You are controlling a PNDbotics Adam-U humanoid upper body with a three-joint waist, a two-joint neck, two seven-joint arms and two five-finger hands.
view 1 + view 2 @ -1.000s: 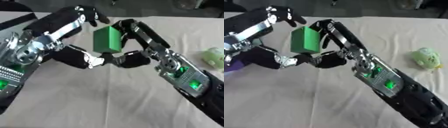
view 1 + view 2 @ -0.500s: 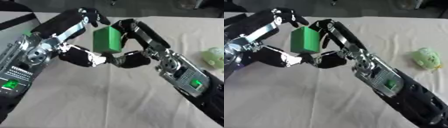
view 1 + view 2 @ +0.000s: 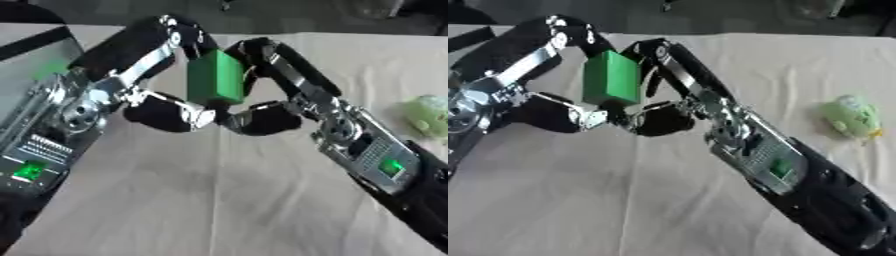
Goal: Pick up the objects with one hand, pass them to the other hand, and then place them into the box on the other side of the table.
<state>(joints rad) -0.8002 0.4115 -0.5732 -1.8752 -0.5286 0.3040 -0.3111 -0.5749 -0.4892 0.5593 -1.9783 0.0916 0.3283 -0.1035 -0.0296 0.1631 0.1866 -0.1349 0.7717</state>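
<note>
A green block (image 3: pixel 214 80) is held upright above the middle of the table, between my two hands. My left hand (image 3: pixel 166 107) comes in from the left; its fingers (image 3: pixel 179 36) curl over the block's top left edge and its thumb sits under it. My right hand (image 3: pixel 267 117) comes in from the right, with its fingers (image 3: pixel 262 55) bent round the block's right side and its thumb below. The two thumbs meet beneath the block. A pale green soft object (image 3: pixel 850 116) lies on the cloth at the right.
A beige cloth (image 3: pixel 219 200) covers the table. A greyish container (image 3: pixel 39 65) with a black band shows at the far left, partly hidden behind my left arm. The table's far edge runs along the top.
My left hand's fingers have closed down onto the block's top edge. The block and my right hand have barely moved.
</note>
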